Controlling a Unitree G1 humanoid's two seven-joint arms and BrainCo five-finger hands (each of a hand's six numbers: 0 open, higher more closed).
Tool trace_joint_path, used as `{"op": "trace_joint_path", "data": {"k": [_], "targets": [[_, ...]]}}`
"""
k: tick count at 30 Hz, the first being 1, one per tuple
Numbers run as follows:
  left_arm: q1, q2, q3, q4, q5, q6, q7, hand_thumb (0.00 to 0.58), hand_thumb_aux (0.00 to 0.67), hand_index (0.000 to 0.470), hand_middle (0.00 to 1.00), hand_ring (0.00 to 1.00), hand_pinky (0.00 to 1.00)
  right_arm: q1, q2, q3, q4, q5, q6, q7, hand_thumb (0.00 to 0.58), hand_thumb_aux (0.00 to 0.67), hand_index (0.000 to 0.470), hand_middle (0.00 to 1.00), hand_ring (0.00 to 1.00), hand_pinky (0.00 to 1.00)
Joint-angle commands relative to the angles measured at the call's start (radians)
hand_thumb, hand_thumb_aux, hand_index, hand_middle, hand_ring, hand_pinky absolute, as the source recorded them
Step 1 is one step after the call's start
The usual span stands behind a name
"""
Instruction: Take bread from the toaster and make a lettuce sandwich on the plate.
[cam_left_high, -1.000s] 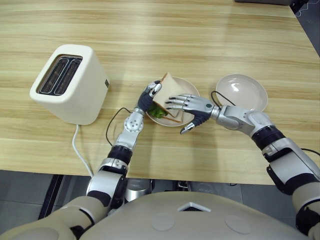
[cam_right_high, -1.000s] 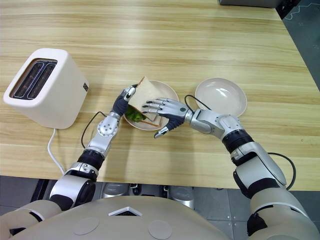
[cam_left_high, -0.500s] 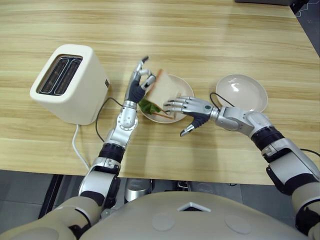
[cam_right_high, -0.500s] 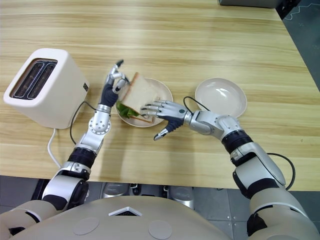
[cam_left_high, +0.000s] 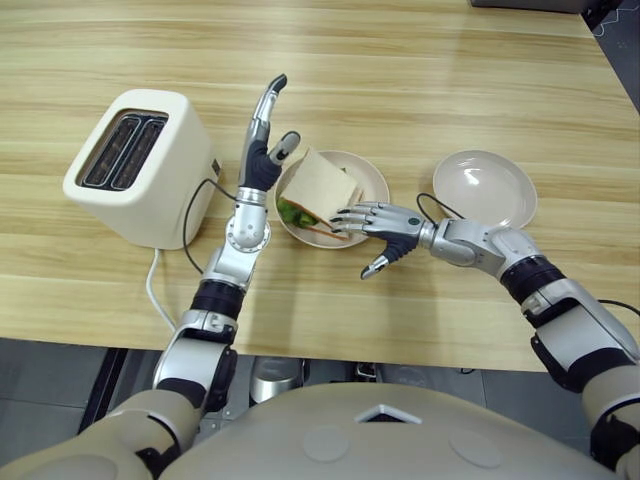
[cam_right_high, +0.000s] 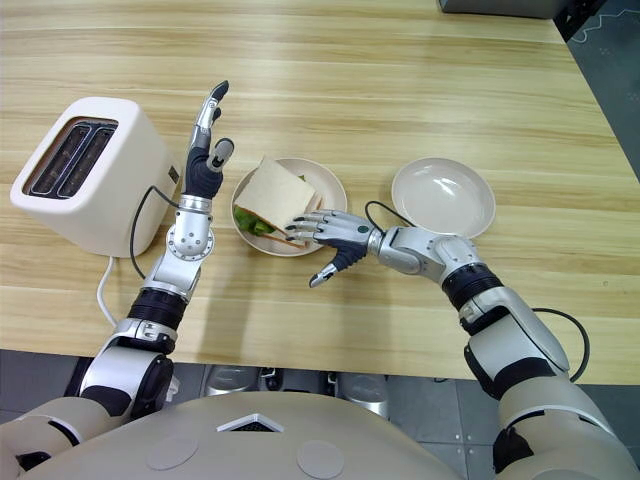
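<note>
Sandwich on plate (cam_left_high: 379, 180), mid-table, just right of the toaster (cam_left_high: 150, 190). Top bread slice (cam_left_high: 322, 184) is seen tilted, its far-left corner raised; lettuce (cam_left_high: 292, 211) shows green under its left edge, and a lower slice is visible along the near edge.

Right hand (cam_left_high: 392, 223) is held low at the plate's near-right side, palm down. Fingers are stretched out and spread, nothing gripped; fingertips (cam_left_high: 346, 216) are laid against the sandwich's near-right edge, though actual contact cannot be confirmed.

Left hand (cam_left_high: 263, 148) is raised upright between toaster and plate, just left of the bread. Fingers are extended upward, uncurled, nothing held.

Toaster stands upright at the table's left; its two top slots (cam_left_high: 119, 150) look dark. A white cord (cam_left_high: 158, 298) is run from its base to the near table edge.

A second round dish (cam_left_high: 490, 190) is set right of the plate, apart from it. All rests on the wooden table (cam_left_high: 450, 80).
</note>
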Motion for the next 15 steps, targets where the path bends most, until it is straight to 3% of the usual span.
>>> {"op": "trace_joint_path", "data": {"k": [1, 8, 9, 10, 11, 13, 14, 15], "targets": [[0.033, 0.061, 0.006, -0.062, 0.047, 0.020, -0.015, 0.000, 0.000, 0.000, 0.00, 0.00, 0.00, 0.027, -0.015, 0.003, -0.009, -0.020, -0.004, -0.007, 0.000, 0.000, 0.000, 0.00, 0.00, 0.00], [0.119, 0.162, 0.037, -0.183, 0.033, -0.037, -0.047, 0.000, 0.000, 0.000, 0.00, 0.00, 0.00, 0.053, -0.034, -0.201, -0.167, 0.167, -0.071, -0.139, 0.000, 0.000, 0.000, 0.03, 0.03, 0.03], [0.133, 0.174, 0.043, -0.190, 0.028, -0.057, -0.051, 0.456, 0.360, 0.247, 0.29, 0.29, 0.29, 0.061, -0.036, -0.221, -0.187, 0.211, -0.087, -0.123, 0.291, 0.197, 0.135, 1.00, 1.00, 1.00], [0.142, 0.185, 0.048, -0.192, 0.027, -0.074, -0.052, 0.539, 0.491, 0.337, 0.74, 0.74, 0.74, 0.067, -0.037, -0.235, -0.201, 0.247, -0.100, -0.106, 0.398, 0.294, 0.202, 1.00, 1.00, 1.00], [0.149, 0.196, 0.050, -0.191, 0.025, -0.090, -0.057, 0.580, 0.670, 0.460, 1.00, 1.00, 1.00, 0.073, -0.039, -0.244, -0.212, 0.277, -0.110, -0.086, 0.484, 0.397, 0.272, 1.00, 1.00, 1.00], [0.162, 0.219, 0.045, -0.187, 0.029, -0.113, -0.075, 0.580, 0.670, 0.460, 1.00, 1.00, 1.00, 0.082, -0.043, -0.253, -0.224, 0.318, -0.122, -0.040, 0.570, 0.583, 0.400, 1.00, 1.00, 1.00], [0.168, 0.230, 0.039, -0.187, 0.032, -0.123, -0.089, 0.580, 0.670, 0.460, 1.00, 1.00, 1.00, 0.086, -0.045, -0.254, -0.226, 0.334, -0.124, -0.017, 0.580, 0.670, 0.460, 1.00, 1.00, 1.00], [0.179, 0.249, 0.025, -0.190, 0.032, -0.144, -0.115, 0.580, 0.670, 0.460, 1.00, 1.00, 1.00, 0.092, -0.051, -0.251, -0.226, 0.347, -0.128, 0.014, 0.580, 0.670, 0.460, 1.00, 1.00, 1.00]]}}
